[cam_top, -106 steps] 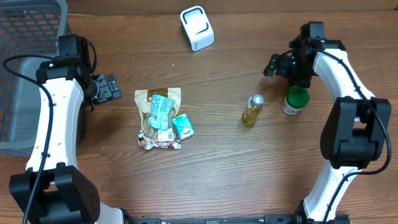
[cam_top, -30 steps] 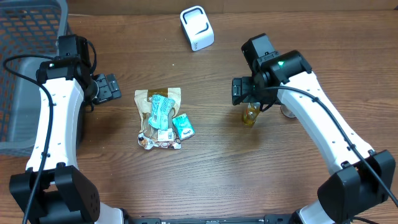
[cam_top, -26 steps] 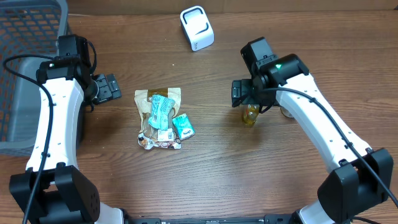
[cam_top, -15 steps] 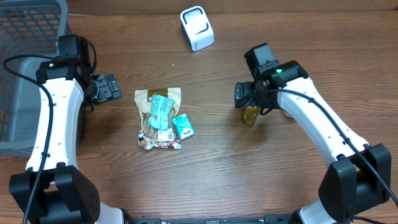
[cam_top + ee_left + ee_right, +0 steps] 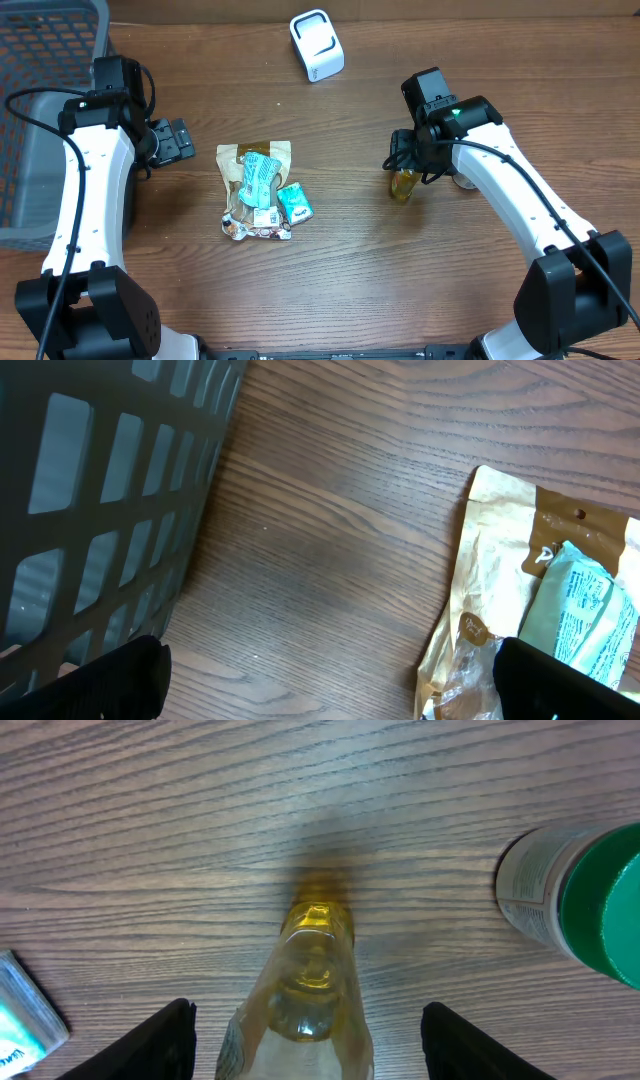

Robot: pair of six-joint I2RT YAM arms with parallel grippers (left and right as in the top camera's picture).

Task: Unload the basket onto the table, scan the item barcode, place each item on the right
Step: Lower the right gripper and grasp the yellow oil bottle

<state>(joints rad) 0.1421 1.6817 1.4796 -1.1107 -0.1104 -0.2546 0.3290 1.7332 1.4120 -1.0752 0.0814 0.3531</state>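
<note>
A small yellow bottle (image 5: 404,185) stands on the wooden table right of centre. My right gripper (image 5: 410,160) hangs over its upper end. In the right wrist view the bottle (image 5: 310,990) runs up between the two black fingers (image 5: 150,1045), with a gap on each side, so the right gripper (image 5: 310,1045) is open around it without touching. The white barcode scanner (image 5: 317,45) stands at the back centre. My left gripper (image 5: 180,140) is open over bare table at the left, and its fingers (image 5: 110,680) hold nothing.
A pile of snack packets (image 5: 258,190) on a tan bag (image 5: 520,560) lies left of centre. A green-capped jar (image 5: 580,900) stands just right of the bottle. A grey mesh basket (image 5: 40,100) fills the far left. A teal packet (image 5: 20,1005) shows at the wrist view's left edge.
My right gripper has shifted left over the bottle and its fingers have drawn closer together around it. The left arm has not moved.
</note>
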